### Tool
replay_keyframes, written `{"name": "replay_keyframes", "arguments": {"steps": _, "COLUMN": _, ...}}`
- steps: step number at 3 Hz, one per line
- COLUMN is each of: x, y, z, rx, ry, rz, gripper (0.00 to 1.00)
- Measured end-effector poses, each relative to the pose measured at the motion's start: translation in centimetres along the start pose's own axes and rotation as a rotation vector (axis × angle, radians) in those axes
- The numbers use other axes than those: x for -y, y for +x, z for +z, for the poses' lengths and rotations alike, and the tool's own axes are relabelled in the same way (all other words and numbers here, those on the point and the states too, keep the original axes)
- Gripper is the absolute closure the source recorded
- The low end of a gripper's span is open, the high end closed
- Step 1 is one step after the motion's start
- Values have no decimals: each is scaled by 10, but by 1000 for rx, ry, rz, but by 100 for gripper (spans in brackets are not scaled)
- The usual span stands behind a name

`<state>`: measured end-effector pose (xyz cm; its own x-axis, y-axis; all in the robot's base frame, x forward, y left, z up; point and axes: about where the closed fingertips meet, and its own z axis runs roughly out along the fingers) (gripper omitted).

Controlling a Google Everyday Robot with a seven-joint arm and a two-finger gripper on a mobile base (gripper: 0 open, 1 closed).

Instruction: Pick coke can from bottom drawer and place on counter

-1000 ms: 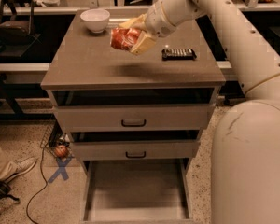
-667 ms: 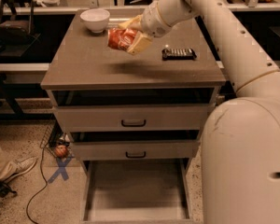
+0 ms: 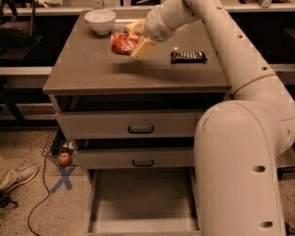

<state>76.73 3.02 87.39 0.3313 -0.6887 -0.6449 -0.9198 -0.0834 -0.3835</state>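
Ana: Leftward drift against a second ago: the gripper (image 3: 133,39) and the coke can (image 3: 121,43) now sit a little closer to the white bowl (image 3: 100,21). The bowl itself is unchanged.

Ben: Fingers?

Ana: The pale fingers (image 3: 143,48) are opening around the can, one on either side. The can is tilted, roughly sideways between them, with its red side to the camera.

Ben: Contact with the counter?

Ana: None visible. The can hangs above the counter (image 3: 88,73), over its rear half, with a soft shadow on the slab under it.

Ben: Arm path?

Ana: The arm (image 3: 246,68) reaches in from the right, wrist over the back of the counter, with its bulky lower section filling the lower right of the view.

Ben: Other items on the slab?

Ana: The bowl is at the rear left, just beyond the can. A flat black object (image 3: 188,56) lies to the right of the gripper, near the right edge.

Ben: Drawers?

Ana: The bottom drawer (image 3: 137,200) is pulled out toward the camera, grey floor showing. Above it are the top drawer (image 3: 103,127) and the middle drawer (image 3: 103,159), each with a black handle.

Ben: Floor?

Ana: An orange-red ball (image 3: 64,159) sits left of the cabinet, just above a blue tape cross (image 3: 64,179). A shoe (image 3: 20,174) is at the left edge.
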Motion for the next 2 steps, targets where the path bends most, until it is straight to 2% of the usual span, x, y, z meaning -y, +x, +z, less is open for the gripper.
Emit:
{"name": "replay_keyframes", "arguments": {"steps": 1, "x": 3, "y": 1, "z": 3, "rx": -1, "ry": -6, "rz": 4, "gripper": 6}}
{"name": "replay_keyframes", "arguments": {"steps": 2, "x": 6, "y": 0, "z": 0, "rx": 1, "ry": -4, "rz": 0, "gripper": 0}}
